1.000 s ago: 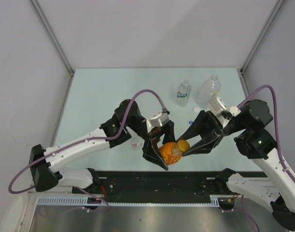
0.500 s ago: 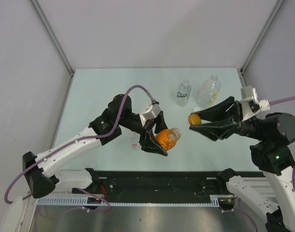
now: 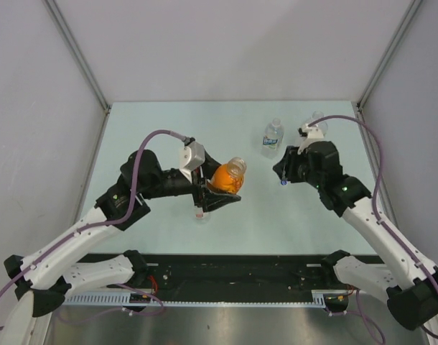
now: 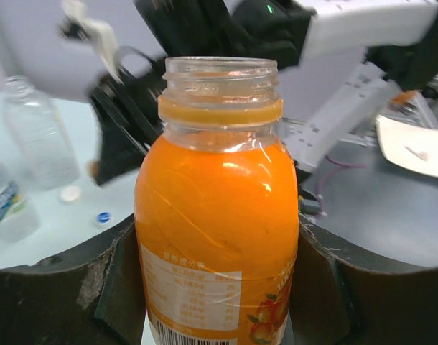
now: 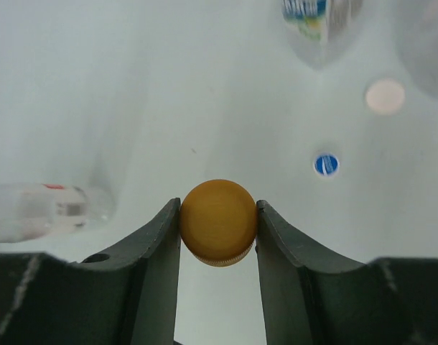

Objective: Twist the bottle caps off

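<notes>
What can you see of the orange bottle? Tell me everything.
The orange bottle is small, of clear plastic, and looks filled with orange drink up to the neck. Its threaded mouth is open, the cap off, and an orange ring sits below the threads. A film label with a barcode and a fruit picture wraps the lower body. The left fingers clamp its sides. In the top view it leans, mouth toward the far right.

I'm looking at a robotics lab cell: a pale green table boxed in by bare white panels, with metal posts at eleven and one o'clock. A toothed rail runs along six o'clock
</notes>
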`<state>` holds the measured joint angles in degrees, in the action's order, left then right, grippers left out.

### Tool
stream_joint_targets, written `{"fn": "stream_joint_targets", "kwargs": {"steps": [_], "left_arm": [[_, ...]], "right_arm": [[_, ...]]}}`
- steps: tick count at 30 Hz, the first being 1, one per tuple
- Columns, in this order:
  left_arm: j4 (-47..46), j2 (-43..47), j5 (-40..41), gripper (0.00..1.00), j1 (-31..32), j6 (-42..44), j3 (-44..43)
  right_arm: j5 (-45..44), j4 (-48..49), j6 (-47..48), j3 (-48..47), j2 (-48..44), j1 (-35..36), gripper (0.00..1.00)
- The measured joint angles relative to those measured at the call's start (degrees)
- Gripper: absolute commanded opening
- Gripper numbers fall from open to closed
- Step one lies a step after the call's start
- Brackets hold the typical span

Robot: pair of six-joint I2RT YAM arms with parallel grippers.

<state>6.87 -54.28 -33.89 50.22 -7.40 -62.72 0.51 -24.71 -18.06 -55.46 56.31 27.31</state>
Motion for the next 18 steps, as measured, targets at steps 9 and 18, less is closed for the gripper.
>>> {"fn": "stream_joint_targets", "kwargs": {"steps": [9, 18], "left_arm": [[2.05, 2.54, 14.62, 0.0, -0.11, 0.44, 0.63], [3.52, 6.08, 18.23, 0.0, -0.11, 0.57, 4.04]], "right_arm": [[-11.34, 5.44, -4.76, 8.13, 8.09, 8.79, 0.0], [-13.88, 14.51, -7.48, 12.96, 22.91, 9.88, 0.0]]}}
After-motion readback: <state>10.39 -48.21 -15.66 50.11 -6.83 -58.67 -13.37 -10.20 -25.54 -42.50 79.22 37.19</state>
